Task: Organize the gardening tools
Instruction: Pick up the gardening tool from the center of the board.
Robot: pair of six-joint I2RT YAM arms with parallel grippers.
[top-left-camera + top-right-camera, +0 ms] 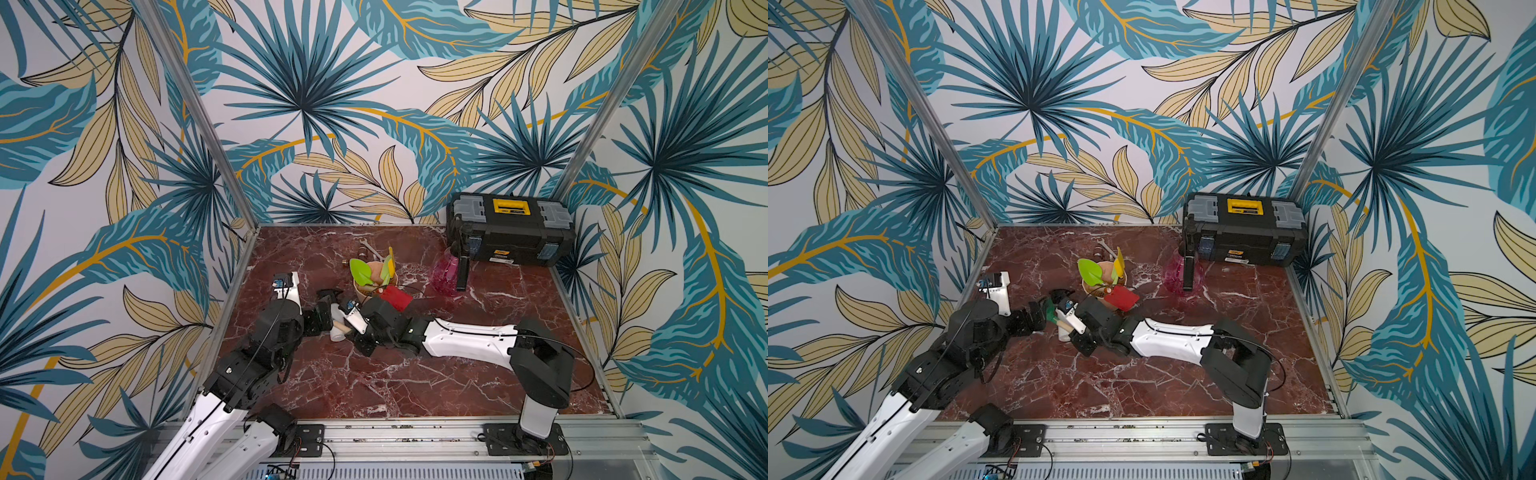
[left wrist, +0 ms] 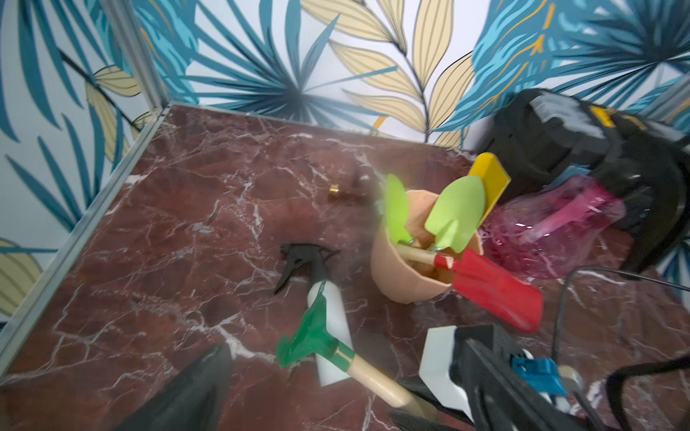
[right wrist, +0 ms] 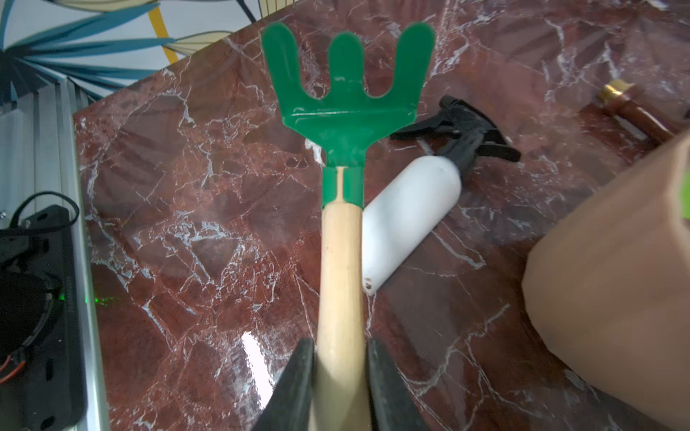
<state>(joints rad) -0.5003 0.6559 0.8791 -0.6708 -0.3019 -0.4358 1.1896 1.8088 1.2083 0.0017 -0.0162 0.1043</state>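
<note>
A dark green rake (image 3: 345, 115) with a wooden handle (image 3: 341, 261) has my right gripper (image 3: 340, 347) shut on that handle. In the left wrist view the rake (image 2: 317, 336) crosses over a white spray bottle. My left gripper (image 1: 322, 318) stands open just left of the rake, with nothing between its fingers (image 2: 194, 392). A peach pot (image 2: 403, 276) in mid-table holds two lime-green trowels (image 2: 455, 212) (image 2: 395, 209) and a yellow scoop (image 2: 489, 179). A red shovel (image 2: 493, 287) leans in it, blade hanging out over the rim.
The white spray bottle (image 3: 407, 220) with a black trigger lies on the marble table beside the pot. A pink transparent bottle (image 1: 445, 272) and a black toolbox (image 1: 511, 228) stand at the back right. A silver wrench (image 1: 370, 248) and a brass fitting (image 2: 334, 191) lie behind the pot.
</note>
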